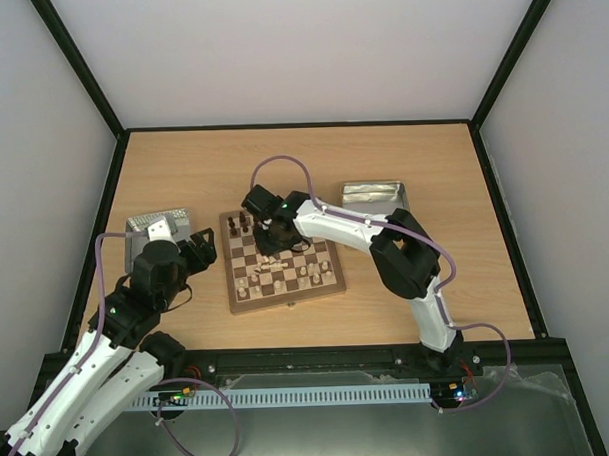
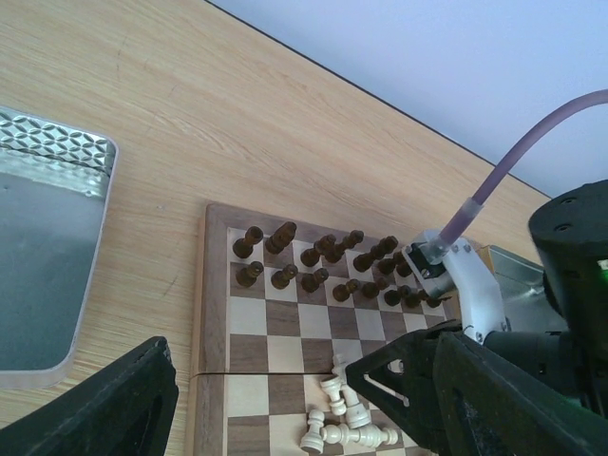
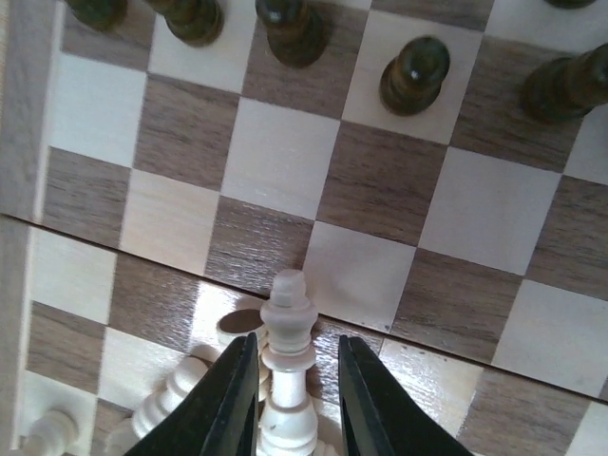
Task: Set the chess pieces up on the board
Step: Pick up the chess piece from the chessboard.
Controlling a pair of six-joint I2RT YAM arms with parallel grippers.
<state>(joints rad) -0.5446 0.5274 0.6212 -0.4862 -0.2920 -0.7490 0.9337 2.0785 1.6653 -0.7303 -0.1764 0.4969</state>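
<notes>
The board (image 1: 287, 301) lies mid-table; it also shows in the left wrist view (image 2: 214, 285) and the right wrist view (image 3: 285, 157). Dark chessmen (image 2: 323, 256) stand in two rows at its far edge. Pale chess pieces (image 2: 347, 423) lie tumbled in a heap near the board's middle, and others stand along the near rows (image 1: 281, 279). My right gripper (image 1: 275, 237) is low over the board, its jaws (image 3: 297, 339) open on either side of one pale piece (image 3: 287, 323), with a gap at the right finger. My left gripper (image 1: 200, 250) is wide open and empty beside the board's left edge (image 2: 285, 408).
A square metal tin (image 1: 159, 225) sits left of the board, under my left arm, and shows in the left wrist view (image 2: 43, 256). A second tin (image 1: 373, 198) sits right of the board. My right arm (image 2: 465, 285) reaches across the board's far right.
</notes>
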